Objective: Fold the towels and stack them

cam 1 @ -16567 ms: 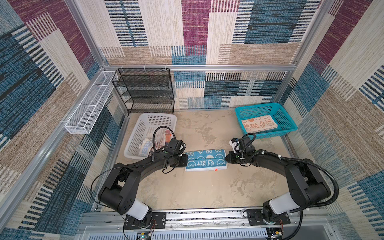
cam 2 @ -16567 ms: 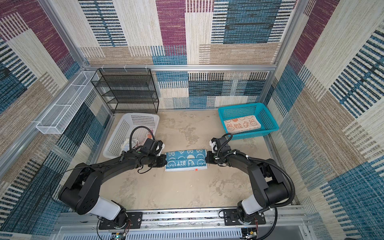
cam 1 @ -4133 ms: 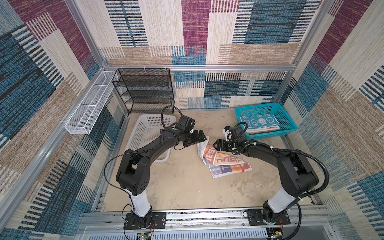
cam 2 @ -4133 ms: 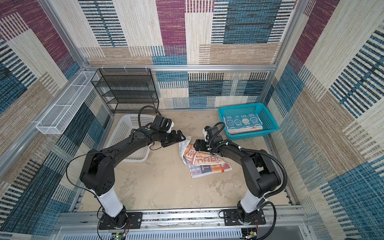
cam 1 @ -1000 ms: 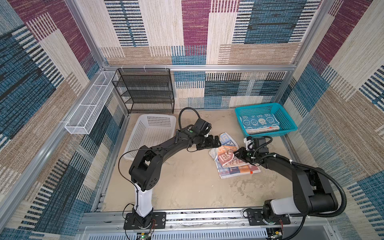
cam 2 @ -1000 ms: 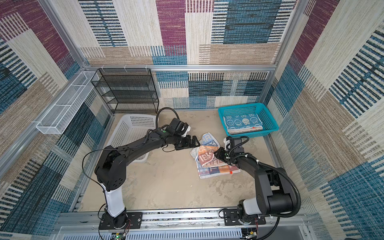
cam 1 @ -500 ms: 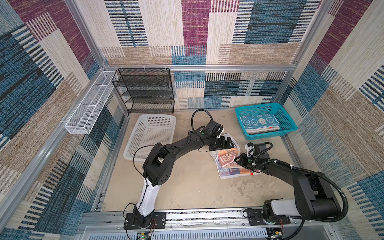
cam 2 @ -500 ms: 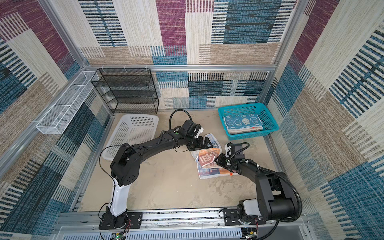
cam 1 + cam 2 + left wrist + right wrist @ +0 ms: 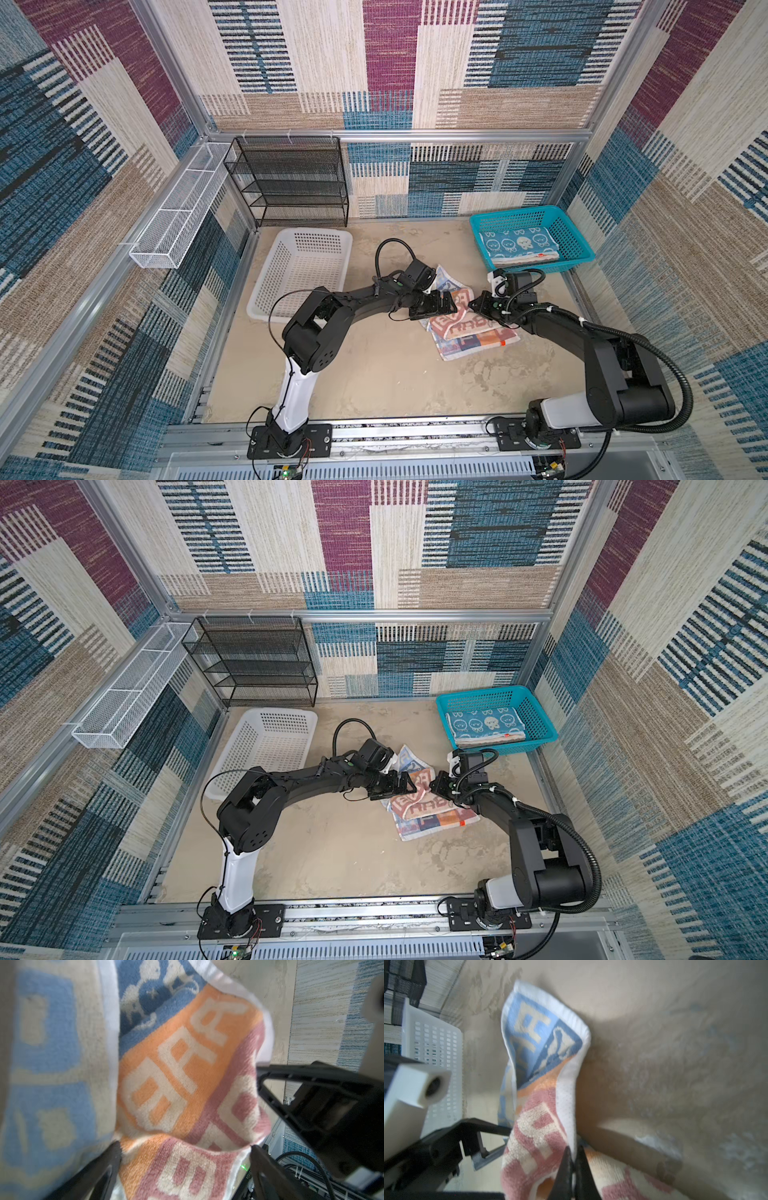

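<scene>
Nearest the arm bases, the mottled sand-coloured table [image 9: 374, 382] is seen bare and hard. Just beyond it, mid-table, the lettered towel [image 9: 465, 328] lies rumpled: thick looped terry in blue, orange and pink blocks with big cream letters and a smooth white hem, partly doubled over but not squared, so its fold is judged unfinished. The left gripper [image 9: 185, 1147] is held wide, its black fingers straddling the towel's raised edge without closing on it. The right gripper [image 9: 574, 1153] is pinched tight on the white hem, and a soft limp flap is lifted off the table there. Further back on the left, the white perforated plastic basket [image 9: 266, 307] is seen empty. On the right the teal perforated basket [image 9: 582, 253] holds the blue-and-white rabbit towel [image 9: 515, 245], folded flat into a neat rectangle. A pale layered edge shows beneath it; whether that is a second folded cloth cannot be told. Stacking of the lettered towel is left to do. At the back wall a black wire shelf rack [image 9: 291, 178] stands.
</scene>
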